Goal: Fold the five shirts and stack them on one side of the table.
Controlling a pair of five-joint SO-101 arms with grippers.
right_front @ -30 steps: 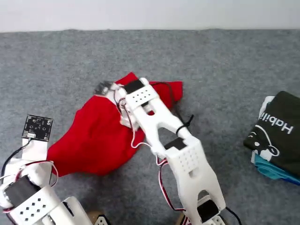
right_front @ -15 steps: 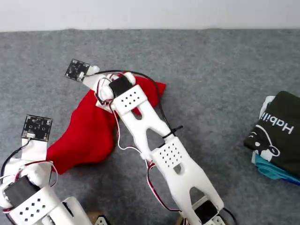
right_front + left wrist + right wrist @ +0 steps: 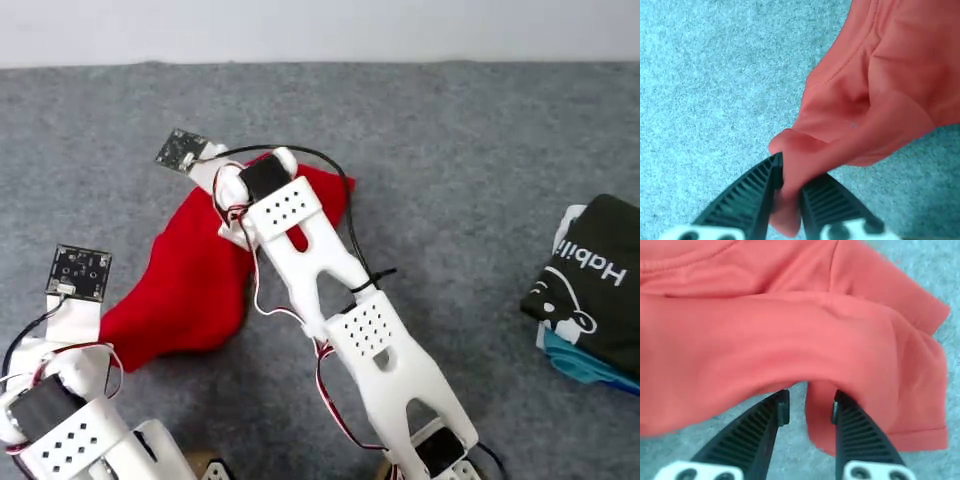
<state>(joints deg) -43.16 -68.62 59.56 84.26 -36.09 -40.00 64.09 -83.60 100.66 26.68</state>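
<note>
High view is showing the red shirt [image 3: 190, 290] lying bunched on the grey worktop [image 3: 480, 150], left of centre. It is well apart from the stack [image 3: 590, 290] of folded shirts sitting at the right edge. The left arm [image 3: 75, 440] is sitting at the shirt's near corner. In its wrist view the left jaws are pinching a fold of cloth, nearly closed on it, seemingly anchoring that corner so the shirt is not sliding. The right arm [image 3: 385, 350] is stretching across the shirt to its far side. The right jaws are standing narrowly apart, straddling a hanging fold, with worktop showing between one jaw and the cloth, so they are probably not clamping it. By my judgement, a fold-over is being laid while the near end is being held.
</note>
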